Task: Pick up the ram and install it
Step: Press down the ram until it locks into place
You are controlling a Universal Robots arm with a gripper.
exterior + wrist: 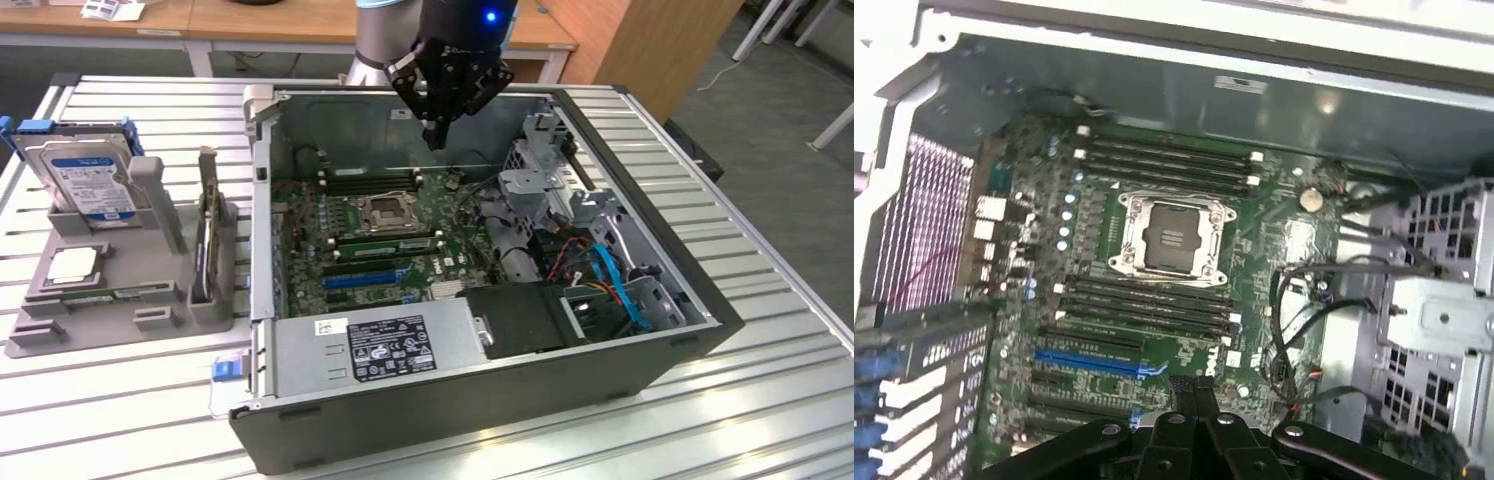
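Gripper [1194,400] fingers pressed together, nothing between them. Closed and empty. It hangs over the open case [534,400], tip above the motherboard [1264,230] near the case's far wall. Looking down from it: CPU socket [1172,235] at the middle of the case, dark memory slots [1164,160] either side of the socket, the far ones look unfilled, the near ones already hold a green module.

Ram [114,293] is outside the case, in the grey tray [80,335] that sits just beside the case on the exterior view's left. I take it to be the thin green strip in the tray's near slot, not certain since it's small in the frame. Hard drive [87,180] stands in the same tray, further back.

Orientation: long axis runs along the tray's near edge, roughly parallel to the slots inside the case. Can't tell which way the contact edge faces.

Handling, my read:
- light, stiff, thin, so it won't sag
- fragile: chips and contact edge shouldn't be pinched
- grip across the two flat faces near mid-length, on the edge away from the contacts, so it doesn't tip in the fingers
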